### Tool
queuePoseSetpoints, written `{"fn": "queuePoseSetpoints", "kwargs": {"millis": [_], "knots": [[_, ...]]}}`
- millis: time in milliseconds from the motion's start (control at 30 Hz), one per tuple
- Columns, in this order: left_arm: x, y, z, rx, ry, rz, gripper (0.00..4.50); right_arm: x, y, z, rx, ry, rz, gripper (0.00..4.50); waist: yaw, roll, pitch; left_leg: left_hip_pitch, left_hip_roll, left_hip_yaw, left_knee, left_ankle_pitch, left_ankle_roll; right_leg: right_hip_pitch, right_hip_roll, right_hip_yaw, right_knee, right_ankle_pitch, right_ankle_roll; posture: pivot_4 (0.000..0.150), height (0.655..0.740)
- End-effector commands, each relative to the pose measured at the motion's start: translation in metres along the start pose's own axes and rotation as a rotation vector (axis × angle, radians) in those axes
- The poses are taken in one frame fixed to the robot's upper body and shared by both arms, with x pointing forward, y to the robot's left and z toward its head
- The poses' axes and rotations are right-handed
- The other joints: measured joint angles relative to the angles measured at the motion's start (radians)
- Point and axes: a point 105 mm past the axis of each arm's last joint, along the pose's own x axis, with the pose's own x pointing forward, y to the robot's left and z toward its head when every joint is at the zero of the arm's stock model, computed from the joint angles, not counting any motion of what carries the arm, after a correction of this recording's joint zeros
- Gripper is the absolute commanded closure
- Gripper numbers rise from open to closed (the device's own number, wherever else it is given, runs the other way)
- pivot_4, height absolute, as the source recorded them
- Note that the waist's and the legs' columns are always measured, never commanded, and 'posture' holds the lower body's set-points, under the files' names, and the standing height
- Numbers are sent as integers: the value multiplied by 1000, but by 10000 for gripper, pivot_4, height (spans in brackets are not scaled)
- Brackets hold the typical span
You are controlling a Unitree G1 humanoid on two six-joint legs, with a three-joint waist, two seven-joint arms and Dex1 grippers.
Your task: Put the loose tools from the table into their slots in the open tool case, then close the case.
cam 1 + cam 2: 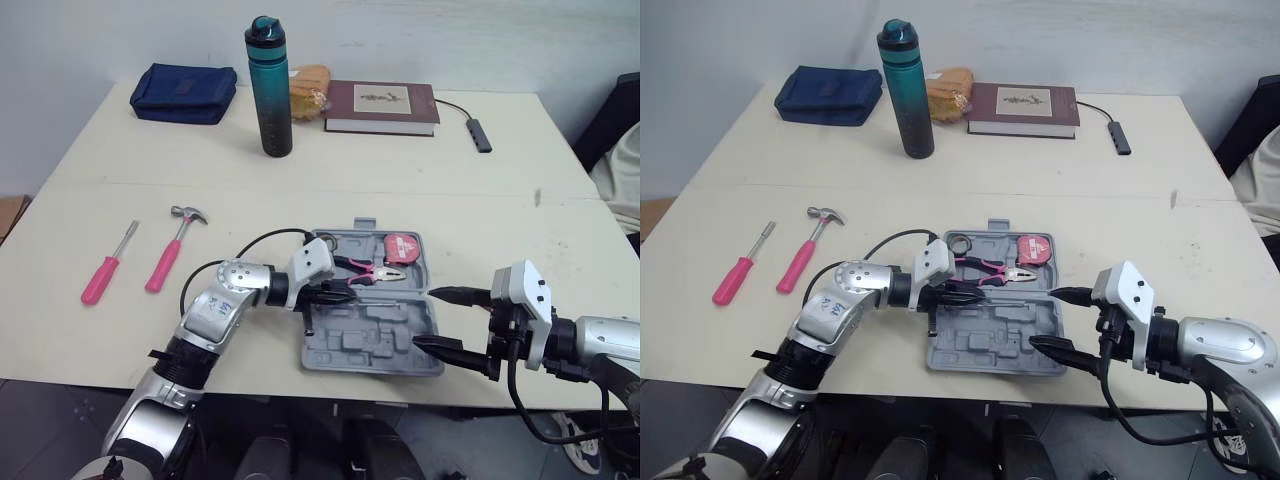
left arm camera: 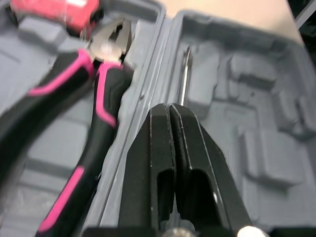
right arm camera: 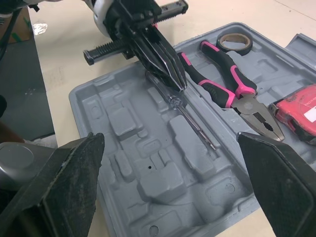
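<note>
Left pincer (image 3: 170, 74) is shut just over the slim screwdriver (image 3: 195, 123), which lies along its slot in the tool case (image 3: 123, 163), pliers (image 3: 227, 81) just beside. Right pincer (image 1: 425, 320) gapes apart at the case's edge, probably to steady it. Hammer (image 1: 172, 250) and pink screwdriver (image 1: 105, 270) lie well to the left of the left pincer.

The two head eyes sit above the near edge of the table (image 1: 90, 330) and look forward and down. They take in its whole top as far as the bottle (image 1: 269, 85) at the back, and the case (image 1: 340, 345) sits low and central in both. The left wrist camera looks along the left gripper (image 2: 170, 106), very close over the seam between the case's halves. The right wrist camera sits farther back, facing across the open case between the fingers (image 3: 64, 168) of the right gripper (image 1: 425, 318) toward the left gripper. Both wrist views share the pliers (image 2: 84, 98).
</note>
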Motion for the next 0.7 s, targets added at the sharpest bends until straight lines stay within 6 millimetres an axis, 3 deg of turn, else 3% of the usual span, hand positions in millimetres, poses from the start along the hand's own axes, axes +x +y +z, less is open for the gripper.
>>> {"fn": "queuePoseSetpoints", "kwargs": {"millis": [33,333,467,567,700], "knots": [[3,-3,-3,26,41,-35,44562,0,3,4,-21,-18,5,0,0,0,0,0,0,0,0,0,0,0,0,0,0,0,0,1500,7400],[7,-8,-18,52,102,-83,44562,0,3,3,-17,-19,-2,0,0,0,-1,1,0,0,0,0,0,1,0,0,-1,0,0,1500,7400],[6,-4,-31,52,183,-80,44562,0,4,4,-16,-21,-3,0,1,0,-2,1,0,0,0,0,0,1,0,0,-1,0,0,1500,7400],[4,-2,-53,16,315,-71,44562,0,4,4,-14,-21,-3,0,1,-1,-4,2,0,0,0,0,1,2,0,0,-1,0,0,1500,7400],[1,-11,-68,12,411,-129,44562,0,3,3,-13,-17,-8,0,0,-3,-17,7,0,0,-2,-1,2,6,0,0,-3,0,0,1500,7400]]}}
